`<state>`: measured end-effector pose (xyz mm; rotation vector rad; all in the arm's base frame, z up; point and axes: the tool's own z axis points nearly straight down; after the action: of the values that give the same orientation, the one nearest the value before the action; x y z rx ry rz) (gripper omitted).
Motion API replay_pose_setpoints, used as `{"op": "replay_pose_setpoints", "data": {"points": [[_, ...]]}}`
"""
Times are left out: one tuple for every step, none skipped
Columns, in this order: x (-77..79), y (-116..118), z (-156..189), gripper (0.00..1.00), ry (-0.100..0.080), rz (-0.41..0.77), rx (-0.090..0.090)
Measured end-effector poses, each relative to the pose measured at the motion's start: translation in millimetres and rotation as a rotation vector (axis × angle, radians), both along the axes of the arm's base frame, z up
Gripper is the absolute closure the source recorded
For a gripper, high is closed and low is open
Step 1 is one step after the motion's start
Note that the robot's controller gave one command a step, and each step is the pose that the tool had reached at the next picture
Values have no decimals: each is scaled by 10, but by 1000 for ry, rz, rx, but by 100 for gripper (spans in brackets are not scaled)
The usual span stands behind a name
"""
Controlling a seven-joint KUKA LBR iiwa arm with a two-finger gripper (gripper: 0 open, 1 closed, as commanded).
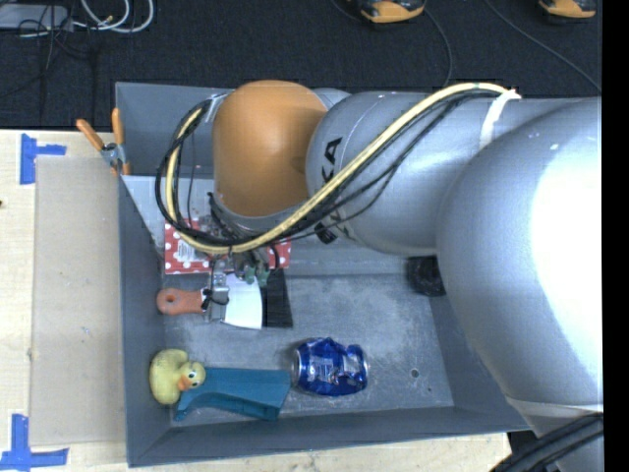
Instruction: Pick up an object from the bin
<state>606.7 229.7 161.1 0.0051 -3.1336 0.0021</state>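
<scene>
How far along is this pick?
Done: the gripper is down in the bin, beside a red dotted box and an orange handle near the left wall. In hand: nothing visibly gripped there. Left: the grasp and lift; the duck, teal piece and blue can lie untouched on the floor.

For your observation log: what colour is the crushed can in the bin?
The crushed metal can is blue; camera view.

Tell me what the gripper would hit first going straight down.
Probably the white flat piece right under the gripper, otherwise the bin floor; depth is unclear from this view.
</scene>
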Motion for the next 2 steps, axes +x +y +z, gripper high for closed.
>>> {"op": "replay_pose_setpoints", "data": {"points": [[19,-12,51,0,-7,-5,1],[141,49,-831,0,2,-79,1]]}}
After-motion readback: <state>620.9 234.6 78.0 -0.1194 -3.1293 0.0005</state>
